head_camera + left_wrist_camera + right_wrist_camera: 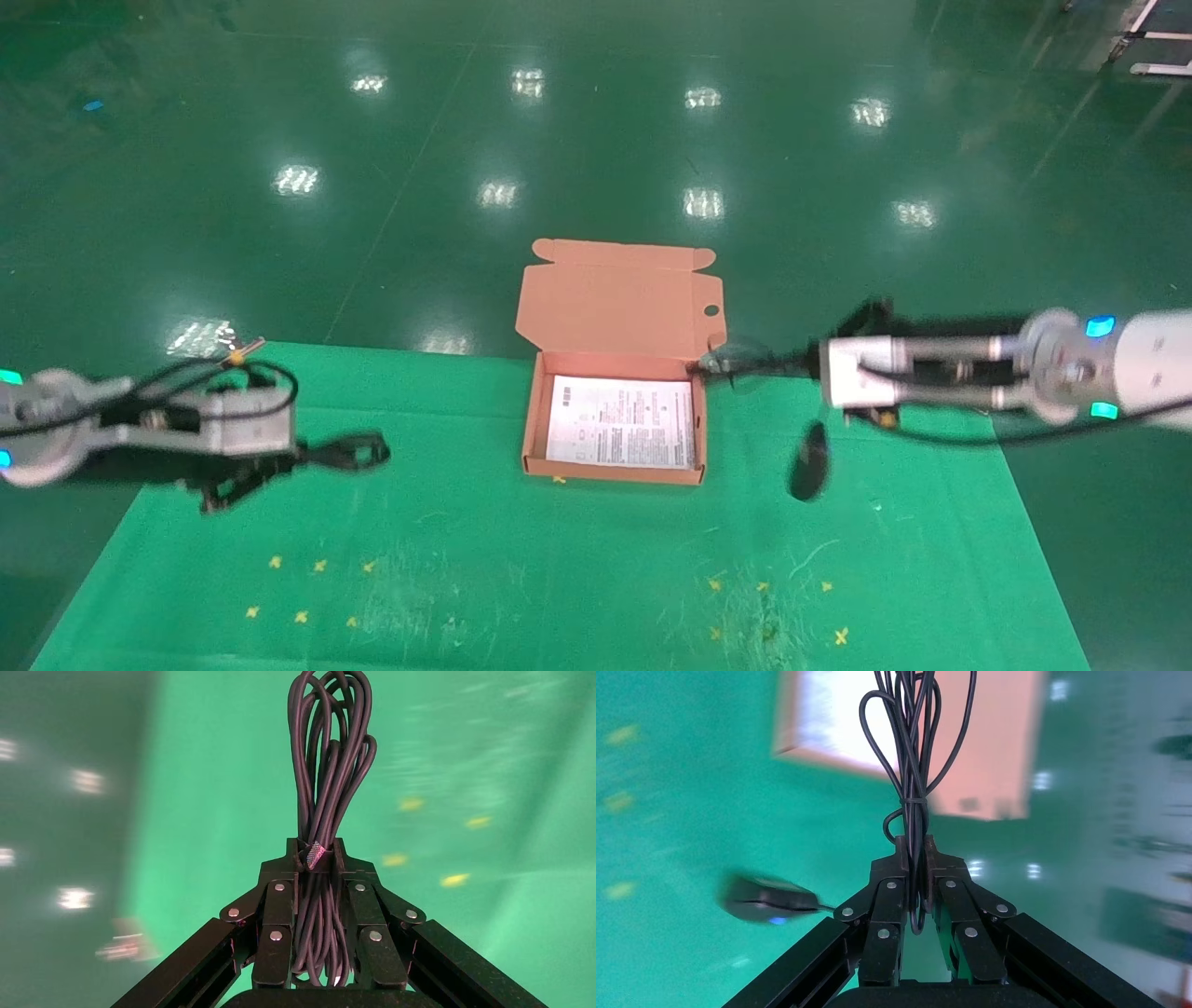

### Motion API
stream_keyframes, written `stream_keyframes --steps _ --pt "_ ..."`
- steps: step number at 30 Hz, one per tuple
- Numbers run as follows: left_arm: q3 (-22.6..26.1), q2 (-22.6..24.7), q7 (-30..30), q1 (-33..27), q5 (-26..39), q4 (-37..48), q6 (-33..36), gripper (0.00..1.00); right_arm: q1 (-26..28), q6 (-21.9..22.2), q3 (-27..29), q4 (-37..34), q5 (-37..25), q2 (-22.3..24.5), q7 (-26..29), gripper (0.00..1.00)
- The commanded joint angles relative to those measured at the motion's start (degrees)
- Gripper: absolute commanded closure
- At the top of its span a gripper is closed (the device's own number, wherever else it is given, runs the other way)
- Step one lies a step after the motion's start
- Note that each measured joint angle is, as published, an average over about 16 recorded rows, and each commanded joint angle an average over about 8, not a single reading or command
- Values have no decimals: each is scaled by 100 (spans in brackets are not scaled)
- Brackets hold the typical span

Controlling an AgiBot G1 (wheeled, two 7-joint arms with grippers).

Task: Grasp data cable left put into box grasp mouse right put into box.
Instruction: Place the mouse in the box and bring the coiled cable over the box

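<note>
Left gripper (316,855), frame left, clamps the data cable (327,755); right gripper (914,855) pinches the mouse (808,460) cord beside the box (616,308).

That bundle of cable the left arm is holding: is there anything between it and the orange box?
Nothing visible. The left gripper is shut on the data cable, and only bare green mat lies between it and the open box.
</note>
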Motion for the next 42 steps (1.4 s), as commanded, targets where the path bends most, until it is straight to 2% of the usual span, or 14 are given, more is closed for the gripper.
stream_keyframes --steps 1,6,13,18,33,42 --pt "-53 -218 -244 -122 150 -631 -8 100 178 32 149 155 71 112 208 100" --pt "-191 -77 -427 -413 431 -1097 -388 100 675 206 317 -35 317 -261 114 100" --pt "-356 437 -210 -745 504 -843 -1059 100 1278 671 436 -793 473 -976 -221 100" --pt "-385 667 42 -901 507 -685 -1299 100 1526 850 538 -1302 605 -1321 -353 100" --pt "-320 553 10 -758 548 -661 -1237 100 1361 945 571 -1575 685 -1468 -451 100" --pt "-214 325 -384 -499 888 -825 -1089 100 1256 1159 465 -2147 604 -1839 -735 100"
